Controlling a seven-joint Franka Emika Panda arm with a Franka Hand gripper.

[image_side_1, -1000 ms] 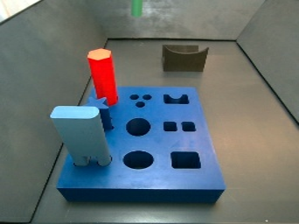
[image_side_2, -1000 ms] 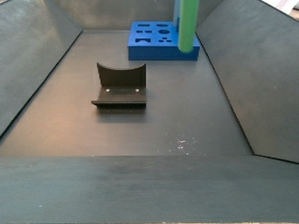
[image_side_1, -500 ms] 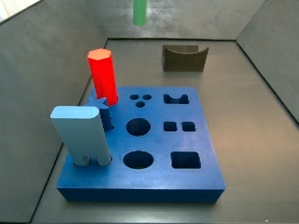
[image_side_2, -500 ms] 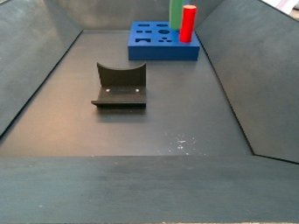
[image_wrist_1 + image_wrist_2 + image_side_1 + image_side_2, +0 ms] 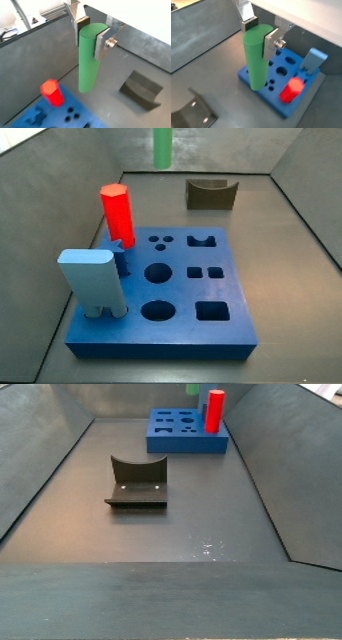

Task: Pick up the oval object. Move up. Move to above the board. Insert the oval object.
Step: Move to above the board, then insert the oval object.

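The gripper (image 5: pixel 91 31) is clamped on the top of the oval object (image 5: pixel 88 60), silver fingers (image 5: pixel 272 40) pressed to its sides, the green peg hanging upright in the air. In a side view the oval object (image 5: pixel 162 147) sits high above the far end of the board (image 5: pixel 174 318), where the red peg (image 5: pixel 118 214) stands

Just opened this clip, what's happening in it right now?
The gripper holds the green oval peg upright by its top, in the air, not yet in any hole. In both wrist views the blue board lies below it, the red hexagonal peg already standing in it.
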